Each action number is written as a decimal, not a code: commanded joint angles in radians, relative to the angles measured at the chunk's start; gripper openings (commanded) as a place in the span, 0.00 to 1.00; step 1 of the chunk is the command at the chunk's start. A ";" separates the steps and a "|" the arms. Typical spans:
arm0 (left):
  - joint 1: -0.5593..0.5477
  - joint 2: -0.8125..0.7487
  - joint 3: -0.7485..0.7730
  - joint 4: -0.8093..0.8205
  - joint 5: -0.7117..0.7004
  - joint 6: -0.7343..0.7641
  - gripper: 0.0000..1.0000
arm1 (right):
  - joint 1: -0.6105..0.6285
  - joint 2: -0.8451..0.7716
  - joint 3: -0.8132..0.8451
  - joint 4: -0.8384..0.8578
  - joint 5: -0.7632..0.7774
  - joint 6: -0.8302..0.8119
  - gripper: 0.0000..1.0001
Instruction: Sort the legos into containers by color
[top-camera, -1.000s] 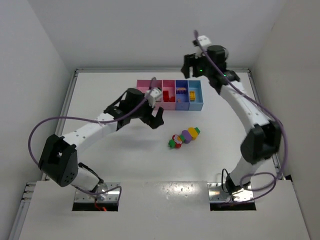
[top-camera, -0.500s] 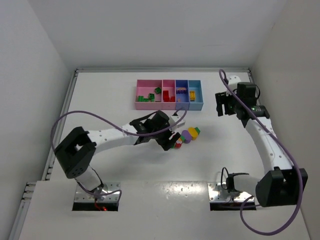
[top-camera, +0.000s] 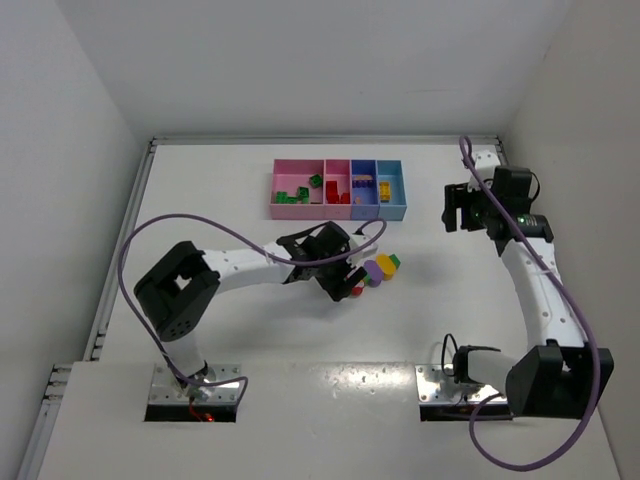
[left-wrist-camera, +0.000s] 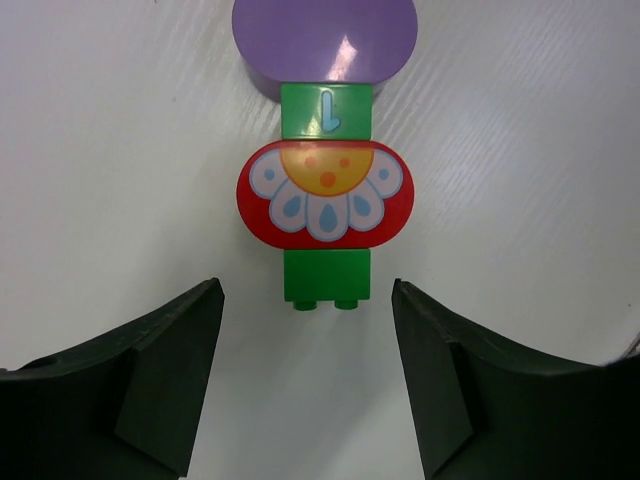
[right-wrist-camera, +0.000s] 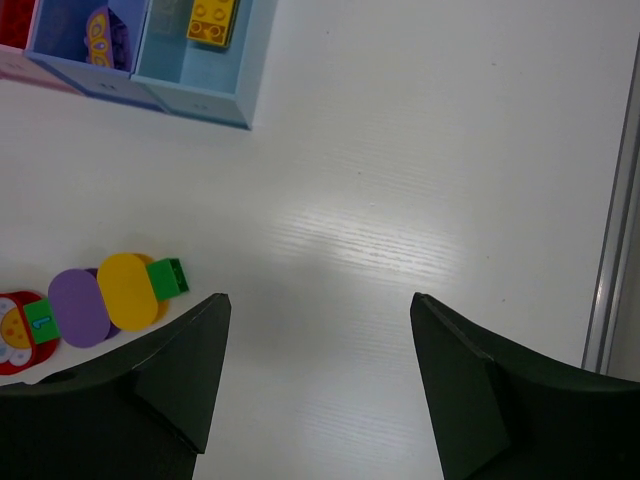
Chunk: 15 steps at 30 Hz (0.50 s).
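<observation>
Left wrist view has the left gripper (left-wrist-camera: 305, 292) low over the worktop (left-wrist-camera: 520, 150). Its fingers are spread and touch nothing, and the gap between them lines up on the green end brick (left-wrist-camera: 327, 276) of a joined stack at 12 o'clock. Beyond that brick come a red flower-printed piece (left-wrist-camera: 325, 192), a small green brick with a numeral (left-wrist-camera: 326, 110) and a purple oval (left-wrist-camera: 325, 40).

In the top external view the stack (top-camera: 372, 270) lies on open worktop toward 5 o'clock from the containers (top-camera: 340, 212), well apart from them. Green legos (top-camera: 298, 192) sit in the wide pink bin and red ones (top-camera: 337, 190) in the narrow pink. The right gripper (top-camera: 455, 207) hovers at 3 o'clock of the row, fingers spread and empty.

The step in hand looks like the reach for the stack. Next, the left fingers likely need to advance around the green end and pinch it. Because the stack mixes colours, the right arm would probably have to hold the far end so the pieces can be pulled apart.
</observation>
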 joint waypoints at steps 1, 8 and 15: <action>-0.008 0.011 0.037 0.015 0.041 0.010 0.74 | -0.023 0.033 0.037 0.010 -0.047 0.024 0.72; 0.001 0.063 0.066 0.015 0.062 0.019 0.68 | -0.052 0.068 0.066 0.001 -0.079 0.024 0.72; 0.022 0.106 0.095 0.006 0.081 0.020 0.53 | -0.073 0.108 0.084 0.001 -0.117 0.024 0.72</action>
